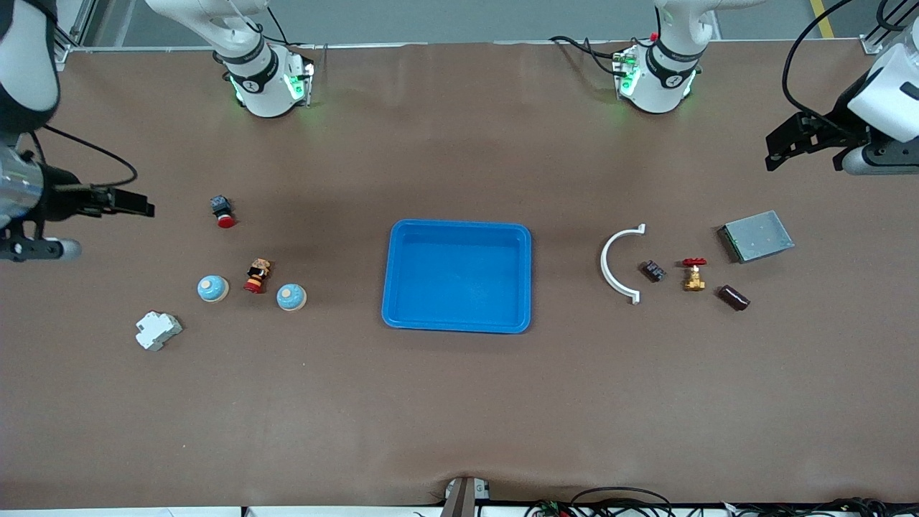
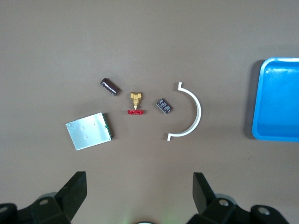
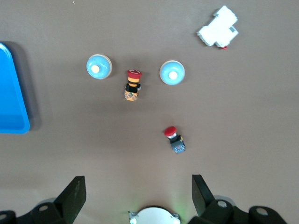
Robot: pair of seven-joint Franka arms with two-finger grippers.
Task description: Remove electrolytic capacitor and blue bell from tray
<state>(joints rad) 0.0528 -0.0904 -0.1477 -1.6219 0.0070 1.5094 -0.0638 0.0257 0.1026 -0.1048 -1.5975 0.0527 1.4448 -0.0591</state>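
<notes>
In the front view you see the blue tray (image 1: 458,276) at the middle of the worktop (image 1: 459,402), the dark capacitor (image 1: 734,297) toward the left arm's end beside the brass valve (image 1: 693,275), and two blue bells (image 1: 213,289) (image 1: 291,296) toward the right arm's end.

In the left wrist view, the left gripper (image 2: 139,186) hangs above the worktop near the metal plate (image 2: 89,130), fingers (image 2: 75,189) spread wide and empty, with the capacitor (image 2: 110,87) well apart from them.

In the right wrist view, the right gripper (image 3: 138,186) hangs near the red push button (image 3: 174,138), fingers (image 3: 74,191) wide and empty, with both bells (image 3: 99,66) (image 3: 172,73) flanking the striped button (image 3: 132,85).
</notes>
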